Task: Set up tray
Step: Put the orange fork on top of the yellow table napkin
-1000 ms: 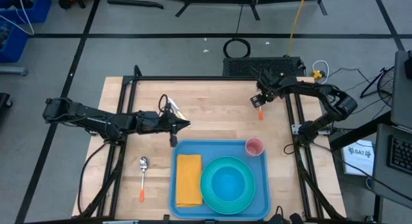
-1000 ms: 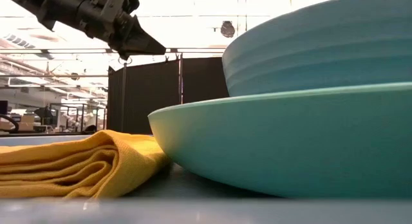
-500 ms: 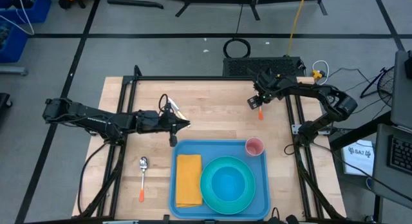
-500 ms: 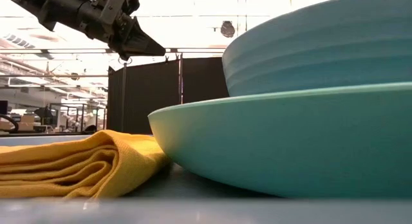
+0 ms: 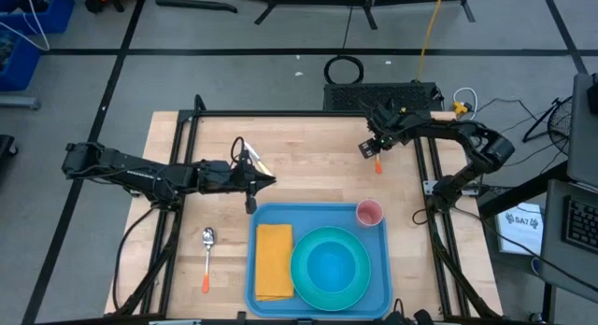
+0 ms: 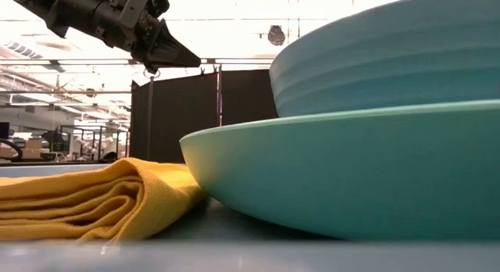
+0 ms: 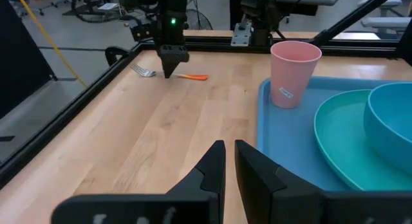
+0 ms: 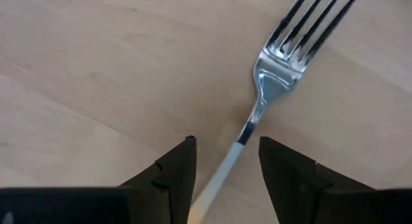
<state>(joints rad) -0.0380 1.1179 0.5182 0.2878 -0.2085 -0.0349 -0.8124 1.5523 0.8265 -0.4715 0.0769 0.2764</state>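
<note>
One blue tray (image 5: 318, 215) lies at the table's near edge, carrying a folded yellow-orange napkin (image 5: 274, 261), a turquoise plate with bowl (image 5: 330, 265) and a pink cup (image 5: 369, 213). Left of it lies a spoon (image 5: 207, 258). The left gripper (image 5: 250, 204), fingers together, hovers just behind the tray. The right gripper (image 8: 225, 169), fingers apart, straddles the fork (image 8: 270, 76) handle at the far right.

You've got a yellow napkin (image 5: 274, 261) lying folded right beside a turquoise plate (image 5: 329, 268) with a bowl (image 7: 390, 114) sitting in it. A pink cup (image 5: 370, 213) stands upright near the plate. Off on the bare wood, an orange-handled spoon (image 5: 207, 259) and fork (image 7: 168, 74) lie well apart.
</note>
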